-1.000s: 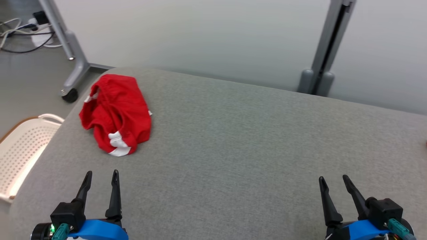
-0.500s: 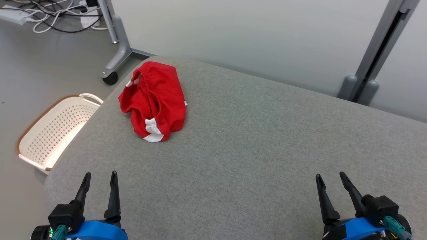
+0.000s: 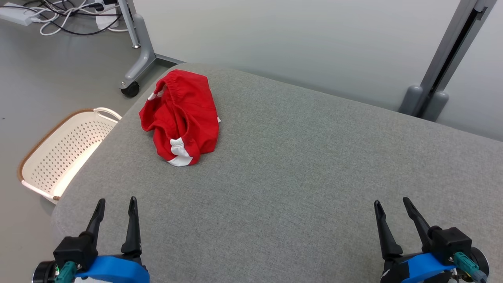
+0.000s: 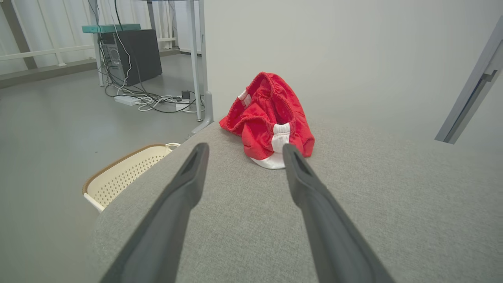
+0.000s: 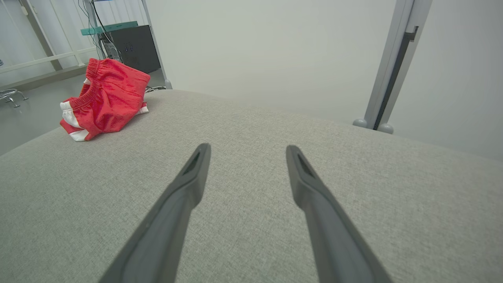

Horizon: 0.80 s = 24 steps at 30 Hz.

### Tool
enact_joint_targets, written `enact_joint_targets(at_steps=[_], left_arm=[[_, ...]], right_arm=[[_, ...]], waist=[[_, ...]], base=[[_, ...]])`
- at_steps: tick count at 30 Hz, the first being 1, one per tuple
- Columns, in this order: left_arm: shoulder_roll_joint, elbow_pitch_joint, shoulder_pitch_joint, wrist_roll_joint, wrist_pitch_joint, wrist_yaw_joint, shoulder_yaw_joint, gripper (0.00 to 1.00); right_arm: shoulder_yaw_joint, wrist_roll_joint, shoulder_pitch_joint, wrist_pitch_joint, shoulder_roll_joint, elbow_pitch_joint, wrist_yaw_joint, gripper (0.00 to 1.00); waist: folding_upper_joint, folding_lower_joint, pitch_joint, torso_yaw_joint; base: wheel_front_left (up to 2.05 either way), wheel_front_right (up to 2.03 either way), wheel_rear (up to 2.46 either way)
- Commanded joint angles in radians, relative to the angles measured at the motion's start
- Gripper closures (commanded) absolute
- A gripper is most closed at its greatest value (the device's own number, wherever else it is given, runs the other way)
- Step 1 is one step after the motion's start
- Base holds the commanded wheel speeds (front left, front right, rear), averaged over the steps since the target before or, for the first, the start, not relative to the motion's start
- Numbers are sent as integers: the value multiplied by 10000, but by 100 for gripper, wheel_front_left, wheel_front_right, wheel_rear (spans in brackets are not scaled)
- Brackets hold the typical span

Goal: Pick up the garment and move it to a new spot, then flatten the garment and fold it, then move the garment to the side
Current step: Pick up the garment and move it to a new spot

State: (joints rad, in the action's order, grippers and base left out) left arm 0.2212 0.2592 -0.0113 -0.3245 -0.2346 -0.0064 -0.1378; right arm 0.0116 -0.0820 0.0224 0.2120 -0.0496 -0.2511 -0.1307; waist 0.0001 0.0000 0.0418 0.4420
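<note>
On grey cushion (image 3: 298,165), one red garment (image 3: 181,118)

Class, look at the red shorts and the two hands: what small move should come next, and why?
Probably reach the left hand forward to the red shorts. They lie crumpled, untouched, ahead of it on the grey cushion; both hands are open, and the right hand sits farther off.

We log left gripper (image 3: 117,199), right gripper (image 3: 391,201): long black fingers (image 3: 132,228), black blocks (image 3: 74,251), blue wrist shells (image 3: 114,272), teal connectors (image 3: 67,272) 7/5 o'clock.
</note>
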Motion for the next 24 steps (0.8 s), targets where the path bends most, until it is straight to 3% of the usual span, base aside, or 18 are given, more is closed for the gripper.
enact_joint_targets(at_steps=[1, 7, 12, 19, 24], left_arm=[[83, -119, -239, 0, 63, -35, 17, 0], [381, -963, -1072, -232, 795, -220, 89, 0], [842, -1360, -2390, -645, 2005, -435, 301, 0], [1689, -196, -4642, -1559, 4212, -794, 647, 0], [2104, 1093, -5864, -2455, 5434, -613, 1340, 0]], right_arm=[[37, -53, 62, -9, -21, 38, -2, 0], [50, -96, 155, -89, -20, 213, -2, 0], [0, -30, 322, -161, -20, 389, -2, 0], [-274, 264, 831, -441, -22, 791, -2, 0], [-536, 560, 1339, -695, -30, 1252, -2, 0]], waist=[[-1, 0, 28, -28], [-1, 0, 310, -226], [-1, 0, 723, -460], [-1, 0, 1736, -1126], [-1, 0, 2790, -1886]], base=[[0, 0, 0], [0, 0, 0], [0, 0, 0], [0, 0, 0], [0, 0, 0]])
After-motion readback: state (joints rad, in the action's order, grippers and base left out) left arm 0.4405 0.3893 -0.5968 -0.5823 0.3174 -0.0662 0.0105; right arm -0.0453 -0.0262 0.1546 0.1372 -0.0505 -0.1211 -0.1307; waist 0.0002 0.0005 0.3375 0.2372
